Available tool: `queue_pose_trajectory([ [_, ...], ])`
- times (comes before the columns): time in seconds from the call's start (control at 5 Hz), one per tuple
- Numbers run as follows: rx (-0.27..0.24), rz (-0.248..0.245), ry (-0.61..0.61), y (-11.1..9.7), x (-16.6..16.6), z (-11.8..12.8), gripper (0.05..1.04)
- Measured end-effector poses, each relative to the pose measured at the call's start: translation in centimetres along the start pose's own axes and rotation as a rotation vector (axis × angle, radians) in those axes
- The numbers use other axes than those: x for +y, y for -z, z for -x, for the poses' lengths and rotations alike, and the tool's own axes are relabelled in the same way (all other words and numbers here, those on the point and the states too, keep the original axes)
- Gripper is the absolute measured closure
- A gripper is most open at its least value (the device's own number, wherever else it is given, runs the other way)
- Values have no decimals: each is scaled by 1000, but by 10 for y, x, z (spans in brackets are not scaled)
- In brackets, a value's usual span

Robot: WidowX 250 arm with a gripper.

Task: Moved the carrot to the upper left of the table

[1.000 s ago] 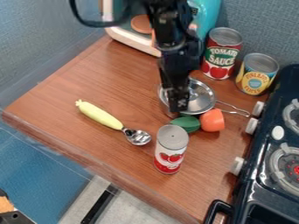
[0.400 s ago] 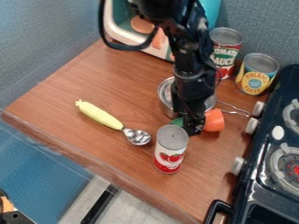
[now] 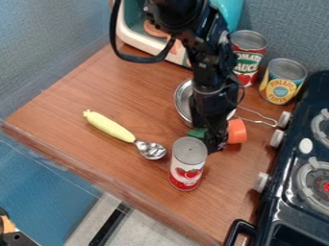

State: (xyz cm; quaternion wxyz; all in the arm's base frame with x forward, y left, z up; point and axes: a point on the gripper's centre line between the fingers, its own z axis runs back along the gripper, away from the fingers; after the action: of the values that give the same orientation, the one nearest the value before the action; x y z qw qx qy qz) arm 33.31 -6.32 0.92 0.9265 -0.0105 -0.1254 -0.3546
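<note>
Carrot point(image 3: 237, 131) seems partly hidden behind the gripper point(image 3: 217, 145).

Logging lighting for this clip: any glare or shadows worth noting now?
Camera view: bright glints on the metal bowl of the spoon, pale sheen along edges of the dark stove; shadows on the wooden table look faint, soft-edged.

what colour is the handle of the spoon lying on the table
The handle is pale yellow, best seen in the camera view.

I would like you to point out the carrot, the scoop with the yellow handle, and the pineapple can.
carrot point(image 3: 237, 131): camera view, on its orange body
scoop point(image 3: 109, 127): camera view, on its yellow handle
pineapple can point(image 3: 281, 88): camera view, on its label
</note>
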Motion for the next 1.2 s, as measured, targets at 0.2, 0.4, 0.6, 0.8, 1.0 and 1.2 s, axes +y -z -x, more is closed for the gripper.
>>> queue_pose_trajectory([
  [0.2, 35, 5, -9, 11, 1, 5, 83],
  [0.4, 51, 12, -27, 19, 8, 4, 139],
  [0.6, 36, 14, -25, 20, 14, 3, 426],
  [0.8, 20, 12, -20, 20, 16, 2, 711],
  [1.0, 22, 15, 1, 20, 14, 3, 879],
  [1.2, 20, 13, 33, 19, 12, 6, 934],
])
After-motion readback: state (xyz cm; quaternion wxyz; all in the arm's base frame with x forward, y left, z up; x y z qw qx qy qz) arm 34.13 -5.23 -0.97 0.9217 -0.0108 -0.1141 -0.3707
